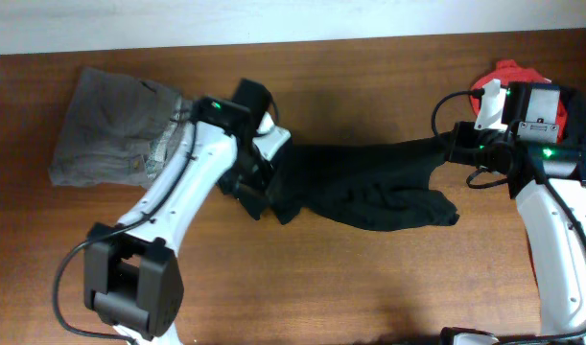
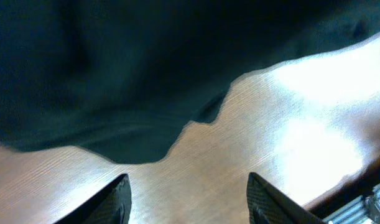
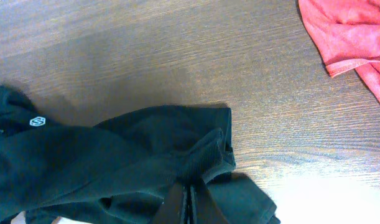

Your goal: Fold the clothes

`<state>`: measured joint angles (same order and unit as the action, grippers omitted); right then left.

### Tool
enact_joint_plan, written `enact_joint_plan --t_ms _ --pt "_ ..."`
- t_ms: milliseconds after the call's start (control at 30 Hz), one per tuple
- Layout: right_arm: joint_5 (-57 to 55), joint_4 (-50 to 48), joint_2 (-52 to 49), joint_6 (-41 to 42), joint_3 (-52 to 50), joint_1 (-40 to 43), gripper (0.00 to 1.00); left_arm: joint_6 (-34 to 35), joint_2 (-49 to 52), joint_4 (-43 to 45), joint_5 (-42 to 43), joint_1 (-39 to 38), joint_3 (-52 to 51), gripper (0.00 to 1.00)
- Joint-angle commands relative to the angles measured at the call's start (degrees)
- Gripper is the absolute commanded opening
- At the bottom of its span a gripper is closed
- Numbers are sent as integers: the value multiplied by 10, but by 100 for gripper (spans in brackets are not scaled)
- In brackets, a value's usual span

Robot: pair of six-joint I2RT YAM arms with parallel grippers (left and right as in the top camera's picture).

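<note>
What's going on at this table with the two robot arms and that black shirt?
Two robot arms are working on a black T-shirt lying on a wooden table. The right gripper is shut on a bunched edge at the shirt's right end. The left gripper is open at the other end, with bare table between its fingers, so it holds nothing. The shirt is crumpled and not yet folded. A grey folded garment and a red shirt lie off to the sides.
</note>
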<state>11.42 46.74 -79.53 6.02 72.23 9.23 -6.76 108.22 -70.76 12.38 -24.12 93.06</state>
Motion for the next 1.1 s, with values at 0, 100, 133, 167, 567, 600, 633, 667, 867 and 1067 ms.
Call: enact_joint_plan --t_ms 0,100,133,167,567,600,633,667,867,1067 --pt "-12 -2 14 4 9 2 4 -36 -9 28 -22 -31 -50 56" --pt "-12 -2 14 4 9 2 4 -29 -9 67 -88 -50 -84 56" --pt "-12 -2 14 4 9 2 4 -23 -8 87 -97 -57 -102 56" --pt "-12 -2 14 4 9 2 4 -17 -8 97 -101 -59 -111 56" --pt "-12 -3 14 4 9 2 4 48 -8 181 -207 -61 -151 15" --pt "-12 -3 14 4 9 2 4 49 -8 183 -212 -61 -151 5" --pt "-12 -4 14 4 9 2 4 49 -10 180 -217 -61 -147 0" --pt "-12 -6 14 4 9 2 4 50 -14 171 -217 -61 -139 0" --pt "-12 22 17 4 59 2 4 74 -106 41 -249 -33 23 0" --pt "-12 114 18 4 183 2 4 72 -205 -18 -259 23 212 0"
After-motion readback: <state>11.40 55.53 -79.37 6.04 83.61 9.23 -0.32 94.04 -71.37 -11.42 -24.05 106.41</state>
